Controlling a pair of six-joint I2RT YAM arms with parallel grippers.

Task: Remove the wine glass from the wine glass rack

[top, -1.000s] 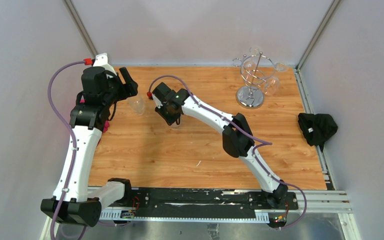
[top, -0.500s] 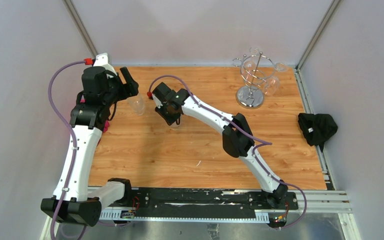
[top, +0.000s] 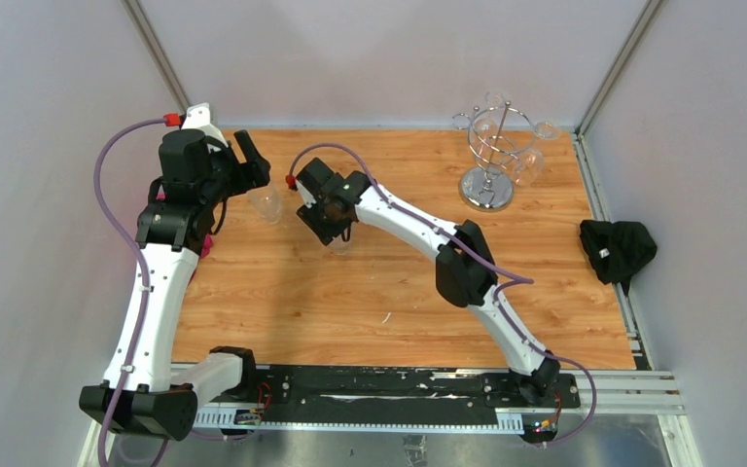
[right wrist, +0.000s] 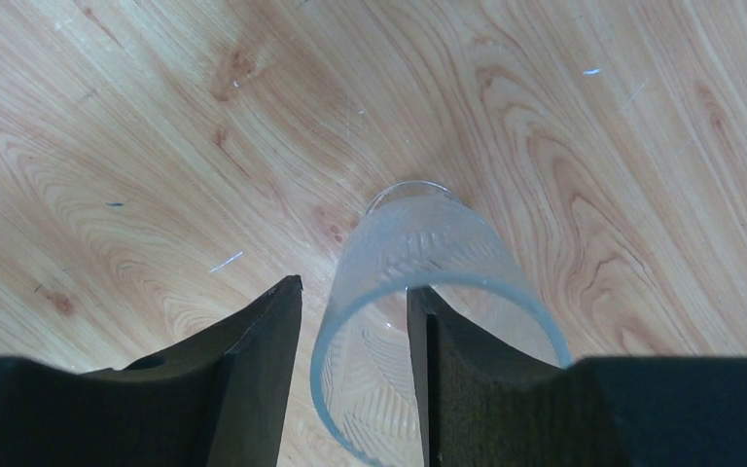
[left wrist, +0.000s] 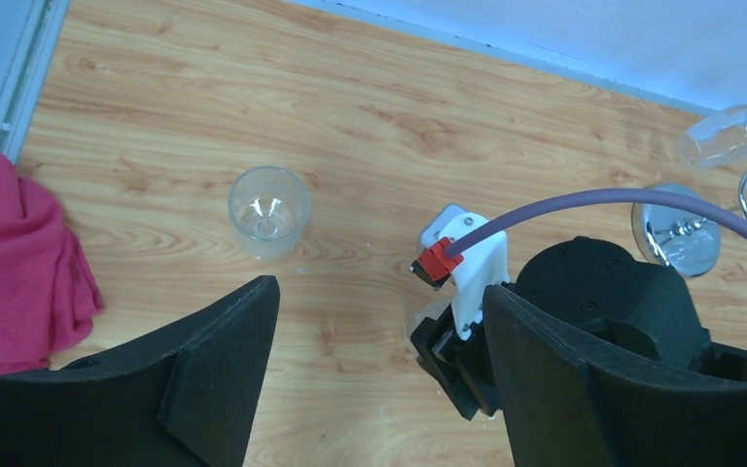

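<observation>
The wine glass rack (top: pixel 491 156) stands at the back right of the table, with clear glasses still hanging on its hooks; its mirrored base (left wrist: pixel 676 233) and one hanging glass (left wrist: pixel 729 136) show in the left wrist view. A clear patterned glass (right wrist: pixel 418 243) stands upright on the wood under my right gripper (right wrist: pixel 355 287). One finger is inside its rim and the other outside, with a gap, so the gripper is open. In the top view that gripper (top: pixel 334 232) is left of centre. My left gripper (left wrist: pixel 379 292) is open and empty. A second clear glass (left wrist: pixel 268 210) stands ahead of it.
A red cloth (left wrist: pixel 10 263) lies at the table's left edge. A black cloth (top: pixel 618 248) lies off the table's right side. The right arm's wrist and purple cable (left wrist: pixel 584 204) pass close in front of the left gripper. Grey walls enclose the back and sides.
My right gripper has opened wider over the standing glass. The left arm has barely moved.
</observation>
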